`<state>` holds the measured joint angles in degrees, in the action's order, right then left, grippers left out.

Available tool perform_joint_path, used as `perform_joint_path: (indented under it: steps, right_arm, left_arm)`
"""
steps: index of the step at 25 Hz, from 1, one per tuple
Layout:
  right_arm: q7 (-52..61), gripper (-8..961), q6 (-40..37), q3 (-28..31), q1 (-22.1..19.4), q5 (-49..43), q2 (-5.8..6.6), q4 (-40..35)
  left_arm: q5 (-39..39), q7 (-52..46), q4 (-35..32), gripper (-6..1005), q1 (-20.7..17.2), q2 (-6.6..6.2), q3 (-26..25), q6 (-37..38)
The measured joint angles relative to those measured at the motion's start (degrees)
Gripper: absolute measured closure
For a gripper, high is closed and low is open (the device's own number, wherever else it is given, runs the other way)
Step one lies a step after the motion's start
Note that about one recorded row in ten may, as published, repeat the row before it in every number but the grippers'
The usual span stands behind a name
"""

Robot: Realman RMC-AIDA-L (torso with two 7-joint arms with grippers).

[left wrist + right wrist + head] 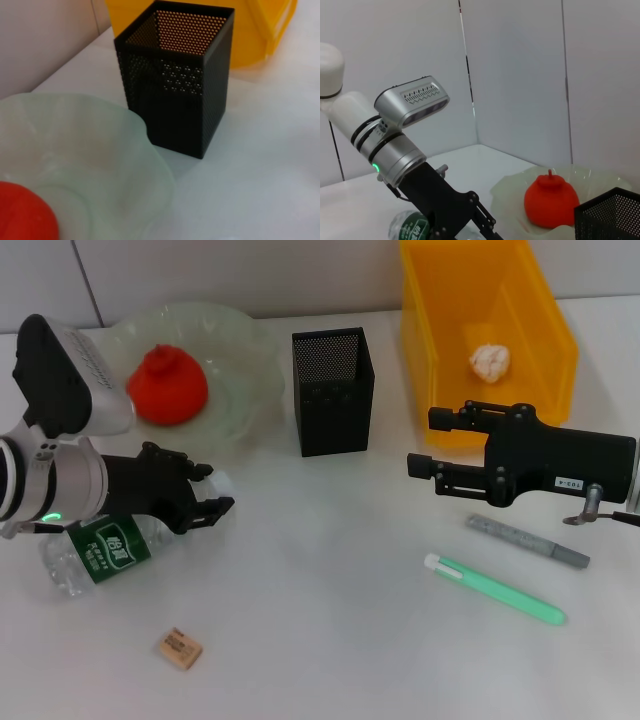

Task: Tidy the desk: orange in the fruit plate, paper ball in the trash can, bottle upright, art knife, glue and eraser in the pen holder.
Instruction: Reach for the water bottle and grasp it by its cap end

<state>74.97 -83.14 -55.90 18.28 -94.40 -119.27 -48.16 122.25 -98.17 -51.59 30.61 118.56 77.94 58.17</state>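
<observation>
Head view, left to right: the left gripper (215,490), black with a silver wrist, sits low over a clear plastic bottle (100,548) lying on its side on the white desk (320,630). The bottle's green label carries white characters too small to read. The gripper's fingers are spread apart over the bottle's neck end; whether they touch it is not clear. Near of the bottle lies a small tan eraser (179,648), a flat block with faint print I cannot make out. Far left, the orange (167,386), red-orange and rounded with a stub on top, rests in the plate (240,350), a translucent pale-green dish with a wavy rim. Right of the plate stands the holder (333,390), a square black mesh box, upright. Farther right is the bin (545,360), a glossy yellow plastic tub, with a crumpled white paper ball (490,362) inside it. The right gripper (420,441), matte black with a small white tag bearing unreadable print, hovers just near of the bin, its two fingers apart and holding nothing. Near of it lie a grey knife (527,541), slim and angled, and a mint-green glue (495,588) stick with a white cap, close together but apart.
</observation>
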Motion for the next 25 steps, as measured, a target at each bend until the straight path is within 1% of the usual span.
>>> perform_joint_path:
  steps: [6,17,22,25]
  right_arm:
    - [0.0,263,0.1,0.0,0.1,0.0,0.0,0.1]
    - [0.0,263,0.3,0.0,0.3,0.0,0.0,0.2]
    - [0.0,263,0.3,-0.1,0.5,0.0,0.0,0.4]
    - [0.0,263,0.2,-0.1,0.5,0.0,0.0,0.4]
  left_arm:
    - [1.3,0.0,0.0,508,0.2,0.04,0.9,-0.5]
    - [1.5,-0.2,0.1,507,0.2,0.09,1.0,-0.6]
    - [1.5,-0.4,-0.1,559,0.1,0.09,1.0,-0.2]
    - [1.4,-0.4,-0.5,556,-0.3,0.09,1.0,0.1]
